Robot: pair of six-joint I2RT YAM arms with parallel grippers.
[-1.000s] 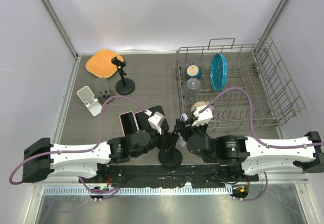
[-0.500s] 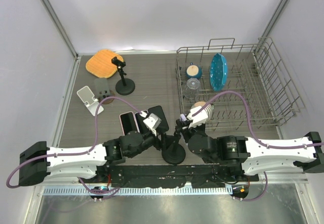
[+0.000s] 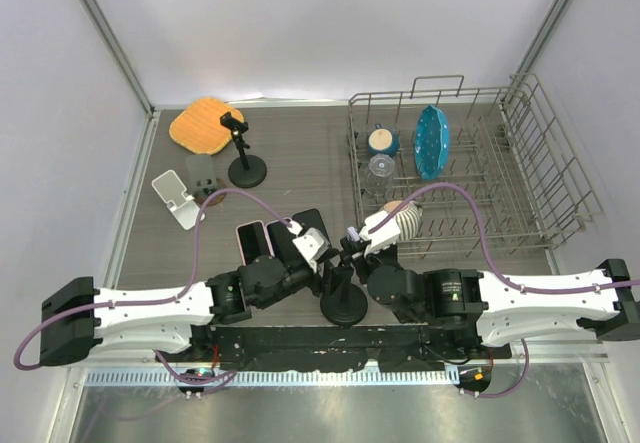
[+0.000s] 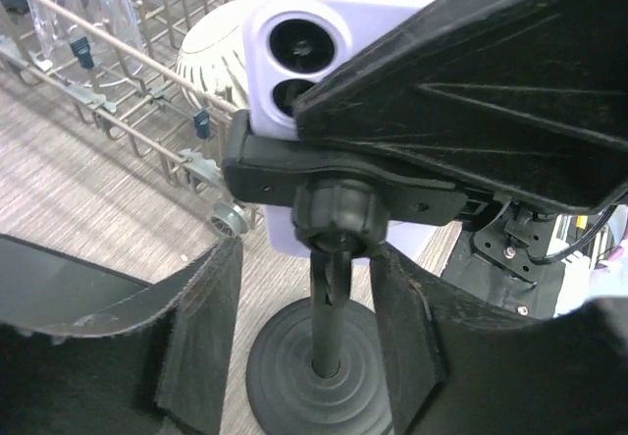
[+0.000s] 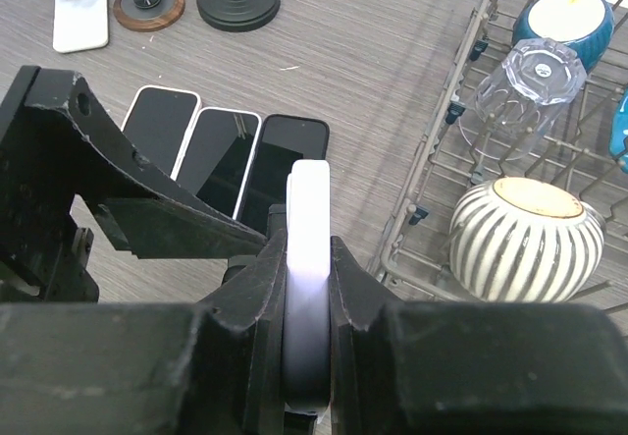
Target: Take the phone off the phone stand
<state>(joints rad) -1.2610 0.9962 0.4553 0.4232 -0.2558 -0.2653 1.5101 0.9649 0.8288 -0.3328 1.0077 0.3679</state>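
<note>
The right fingers (image 5: 363, 307) clamp the white phone (image 5: 308, 248) edge-on; it sits in the cradle of the phone stand (image 4: 334, 214). The left fingers (image 4: 201, 347) are apart, either side of the stand's stem, its round base on the tabletop (image 5: 373, 81).

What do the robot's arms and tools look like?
The left arm and right arm have white shells with black joints. A purple cable arcs from each arm toward its wrist. The left tool and right tool are black, with broad, flat, scuffed fingers.
</note>
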